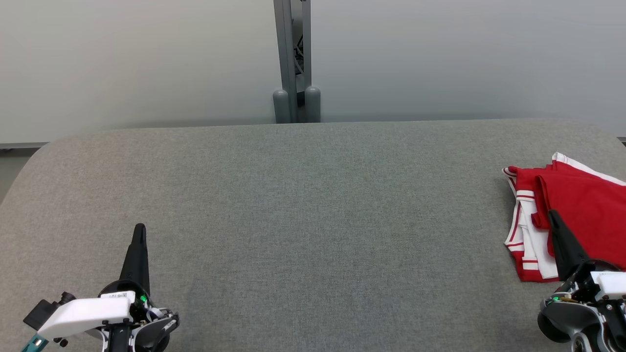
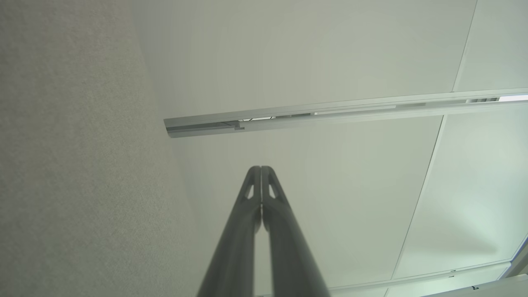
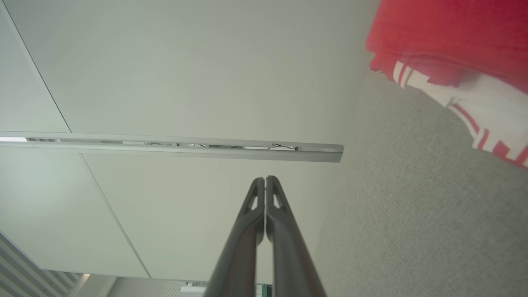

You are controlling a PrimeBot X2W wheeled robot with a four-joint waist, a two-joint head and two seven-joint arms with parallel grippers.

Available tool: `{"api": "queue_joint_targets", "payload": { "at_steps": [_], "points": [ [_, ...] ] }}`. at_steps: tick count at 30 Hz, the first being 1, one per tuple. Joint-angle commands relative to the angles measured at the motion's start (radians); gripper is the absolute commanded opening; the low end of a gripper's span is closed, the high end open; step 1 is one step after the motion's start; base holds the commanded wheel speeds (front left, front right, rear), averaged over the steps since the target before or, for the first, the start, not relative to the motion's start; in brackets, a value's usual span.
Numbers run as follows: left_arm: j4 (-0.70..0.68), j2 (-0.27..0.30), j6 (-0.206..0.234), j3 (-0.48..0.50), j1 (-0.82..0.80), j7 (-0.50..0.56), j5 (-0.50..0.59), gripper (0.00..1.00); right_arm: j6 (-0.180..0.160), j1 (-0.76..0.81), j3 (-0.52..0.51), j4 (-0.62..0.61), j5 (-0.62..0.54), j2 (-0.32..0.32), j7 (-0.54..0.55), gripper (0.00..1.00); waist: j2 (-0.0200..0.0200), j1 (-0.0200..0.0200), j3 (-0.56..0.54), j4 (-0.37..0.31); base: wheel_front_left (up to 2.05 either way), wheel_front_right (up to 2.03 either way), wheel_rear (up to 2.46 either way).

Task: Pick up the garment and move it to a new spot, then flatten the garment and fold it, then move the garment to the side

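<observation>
Head cam sits up high, looking forward and down across the wide grey fabric-covered table (image 1: 313, 220) to the pale wall (image 1: 146, 58) behind it. Both wrist cams ride low and close over that table's near edge, rolled sideways, facing the same wall. Head and right wrist cams both catch the folded red-and-white garment (image 1: 582, 205) at the table's right end.

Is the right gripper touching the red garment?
Apart. The right wrist view shows grey table between the shut right gripper and the garment.
</observation>
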Motion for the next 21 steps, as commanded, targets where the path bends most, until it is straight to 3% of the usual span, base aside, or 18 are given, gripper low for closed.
{"api": "queue_joint_targets", "payload": {
  "at_steps": [1, 21],
  "points": [
    [0.000, 0.003, -0.003, 0.005, -0.016, 0.002, 0.000, 0.00, 0.000, -0.006, -0.003, 0.002, -0.004, -0.002, 0.005, 0.00, 0.0000, 0.0000, 0.000, 0.000, 0.00, 0.00, 0.00],
    [0.000, 0.002, -0.003, 0.006, -0.016, 0.004, 0.002, 0.00, 0.000, -0.006, -0.007, 0.003, -0.008, 0.000, 0.008, 0.00, 0.0000, 0.0000, 0.000, 0.000, 0.00, 0.00, 0.00]
  ]
}}
